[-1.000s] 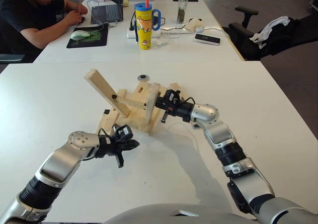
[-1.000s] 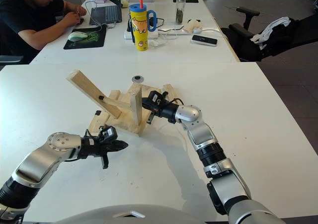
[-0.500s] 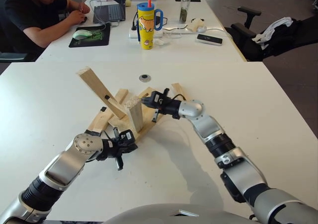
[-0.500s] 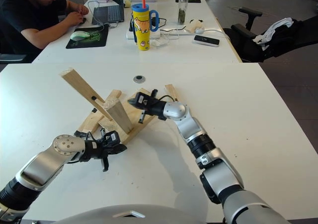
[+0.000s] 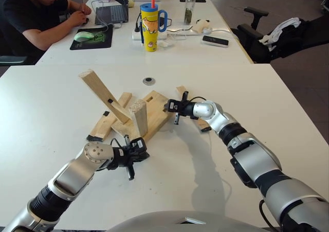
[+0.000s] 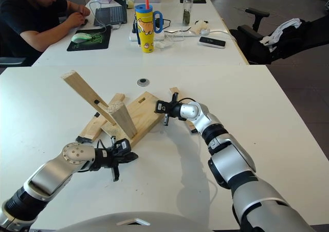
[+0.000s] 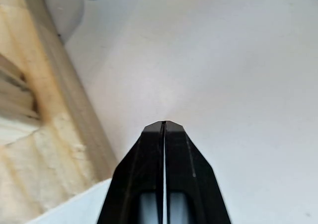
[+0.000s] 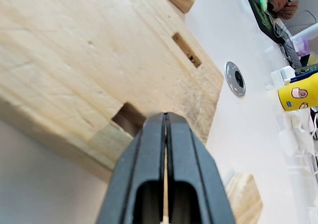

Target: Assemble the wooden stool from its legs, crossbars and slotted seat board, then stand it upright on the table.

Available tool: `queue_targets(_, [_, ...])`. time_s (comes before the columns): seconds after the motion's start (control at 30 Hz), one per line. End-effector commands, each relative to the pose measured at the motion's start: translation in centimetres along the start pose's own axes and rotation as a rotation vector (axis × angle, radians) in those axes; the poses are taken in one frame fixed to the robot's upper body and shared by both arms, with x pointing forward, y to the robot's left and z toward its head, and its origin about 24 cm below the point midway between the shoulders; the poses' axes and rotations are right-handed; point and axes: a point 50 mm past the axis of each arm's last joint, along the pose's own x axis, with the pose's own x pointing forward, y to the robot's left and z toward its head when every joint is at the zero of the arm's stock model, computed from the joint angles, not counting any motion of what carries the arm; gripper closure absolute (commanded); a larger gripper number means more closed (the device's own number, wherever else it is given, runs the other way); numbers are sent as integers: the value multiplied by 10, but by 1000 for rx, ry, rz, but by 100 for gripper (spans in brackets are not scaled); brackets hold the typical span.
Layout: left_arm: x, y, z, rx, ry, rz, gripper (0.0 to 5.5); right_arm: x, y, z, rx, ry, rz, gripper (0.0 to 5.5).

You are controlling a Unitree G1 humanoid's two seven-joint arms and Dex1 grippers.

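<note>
Left fingers (image 7: 136, 179) clenched, empty | right fingers (image 8: 144, 174) clenched, empty — pale slotted seat board (image 5: 157, 111), legs (image 5: 103, 94) angled up

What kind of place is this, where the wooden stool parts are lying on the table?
Probably an office or lab workroom: long white tables, a laptop with a mouse pad beside it, and a black office chair.

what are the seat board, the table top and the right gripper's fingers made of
Seat board: pale bare-looking wood, with visible grain and rough-edged cut slots, no obvious varnish.
Table: smooth matte white top, probably laminate; the look leaves it open.
Right gripper: smooth, slightly shiny black fingers, likely moulded plastic, though coated metal is possible.
</note>
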Motion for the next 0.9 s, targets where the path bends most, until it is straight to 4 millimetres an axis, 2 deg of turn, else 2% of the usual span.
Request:
queue_targets(0.03, [5,18,-18,11,99,161,548,-12,53,-48,-45,278,402,550])
queue_targets(0.17, [6,21,-19,11,97,187,548,-22,69,-45,-23,258,585,550])
queue_targets(0.33, [14,27,-22,-25,89,234,548,-25,84,-16,93,48,651,550])
queue_targets(0.47, [23,44,-23,-60,92,331,548,-35,93,-4,136,8,676,550])
queue_targets(0.6, [31,67,-27,-89,92,402,548,-36,103,10,169,-49,678,550])
queue_targets(0.67, [36,73,-26,-85,82,411,548,-30,101,20,185,-103,608,550])
queue_targets(0.73, [42,77,-23,-74,75,418,548,-23,89,30,199,-161,457,550])
queue_targets(0.83, [48,80,-19,-75,48,432,548,-21,72,35,256,-212,275,550])
queue_targets(0.9, [57,82,-17,-79,37,426,548,-21,71,37,295,-227,236,550])
